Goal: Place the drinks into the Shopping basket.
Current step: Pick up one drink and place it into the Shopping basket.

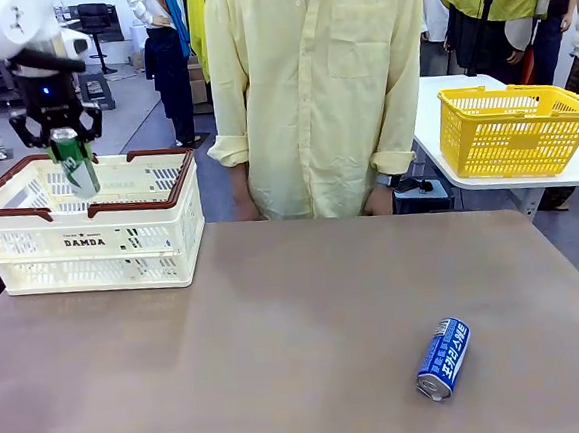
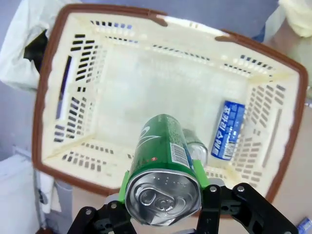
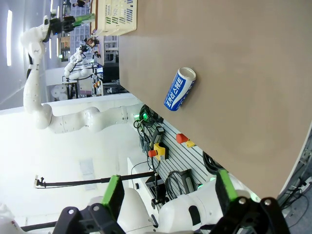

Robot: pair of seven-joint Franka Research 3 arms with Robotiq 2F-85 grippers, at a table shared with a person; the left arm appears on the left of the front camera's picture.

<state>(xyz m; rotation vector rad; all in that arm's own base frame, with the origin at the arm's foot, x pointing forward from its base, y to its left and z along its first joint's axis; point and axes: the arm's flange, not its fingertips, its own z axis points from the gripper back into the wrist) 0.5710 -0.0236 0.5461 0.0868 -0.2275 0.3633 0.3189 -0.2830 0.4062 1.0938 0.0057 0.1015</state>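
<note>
My left gripper is shut on a green drink can, holding it tilted just above the cream Shopping basket at the table's left. Looking down the left wrist, the green can sits between the green pads of the left gripper, over the open basket. On the basket floor lie a blue-and-white can and another can, partly hidden by the held one. A second blue-and-white can lies on its side at the table's right front. My right gripper is open, well away from that can.
A person in a pale yellow shirt stands at the far edge with both hands down by the table. A yellow mesh basket sits on a separate white table at the back right. Bare brown tabletop stretches between the basket and the lying can.
</note>
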